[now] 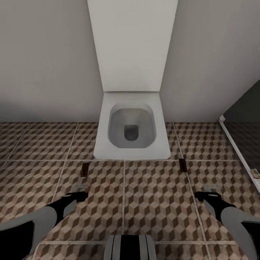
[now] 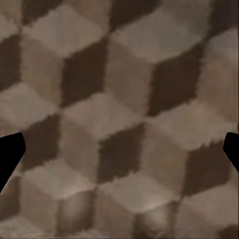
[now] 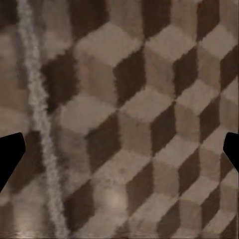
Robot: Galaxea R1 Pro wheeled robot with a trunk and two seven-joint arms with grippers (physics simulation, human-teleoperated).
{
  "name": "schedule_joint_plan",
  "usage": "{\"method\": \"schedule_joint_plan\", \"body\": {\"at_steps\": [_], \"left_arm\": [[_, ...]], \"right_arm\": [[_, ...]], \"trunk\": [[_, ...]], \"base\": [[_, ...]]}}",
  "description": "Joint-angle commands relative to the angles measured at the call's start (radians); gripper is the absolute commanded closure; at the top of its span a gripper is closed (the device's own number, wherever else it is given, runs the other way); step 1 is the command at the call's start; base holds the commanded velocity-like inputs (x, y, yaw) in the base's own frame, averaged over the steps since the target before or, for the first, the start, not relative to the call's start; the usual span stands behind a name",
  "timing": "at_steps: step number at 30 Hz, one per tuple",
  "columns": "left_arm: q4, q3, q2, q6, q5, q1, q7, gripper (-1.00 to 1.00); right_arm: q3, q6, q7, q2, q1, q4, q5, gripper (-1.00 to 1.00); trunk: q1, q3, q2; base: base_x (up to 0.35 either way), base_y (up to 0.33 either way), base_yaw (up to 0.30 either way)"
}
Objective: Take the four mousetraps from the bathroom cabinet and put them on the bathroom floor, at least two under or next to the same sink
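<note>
- Brown, beige and grey cube-patterned floor is seen across the lower half of the head view, with thin pale grout lines crossing it.
- A white toilet is set dead centre against the pale wall, bowl open, with a tall white panel rising behind it.
- Two small dark oblongs are spotted on the tiles just in front of the toilet, one to the left and one to the right; they are too blurred to be named.
- A white frame is seen running along the right edge, and a small tan bit lies against it, too small to be made out.
- The left gripper and right gripper are held low over the floor, well apart, one either side of the toilet; from here their spread cannot be told.
- In the left wrist view, cube pattern is seen close up, and the left gripper is shown spread wide, one dark fingertip at each edge, with nothing pinched.
- In the right wrist view, the same tiling is seen, with a pale grout line running across it; the right gripper is likewise spread wide, nothing between the tips.
</note>
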Motion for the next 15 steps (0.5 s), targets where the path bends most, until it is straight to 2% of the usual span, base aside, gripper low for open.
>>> {"method": "schedule_joint_plan", "body": {"at_steps": [1, 7, 15], "left_arm": [[-0.004, -0.008, 0.001, 0.002, 0.006, -0.001, 0.008, -1.00], [-0.004, -0.008, 0.001, 0.002, 0.006, -0.001, 0.009, -1.00], [-0.004, -0.008, 0.001, 0.001, 0.006, -0.001, 0.010, -1.00]], "right_arm": [[0.000, 0.004, -0.002, 0.000, 0.000, -0.001, 0.001, -1.00], [-0.001, 0.004, -0.002, 0.000, 0.000, -0.001, 0.001, -1.00], [-0.001, 0.009, -0.001, 0.000, 0.000, -0.001, 0.000, -1.00]], "trunk": [[-0.001, -0.001, 0.000], [-0.001, -0.001, 0.000], [-0.001, -0.001, 0.000]], "base": [[-0.333, 0.000, 0.000], [-0.255, 0.000, 0.000], [-0.060, 0.000, 0.000]]}}
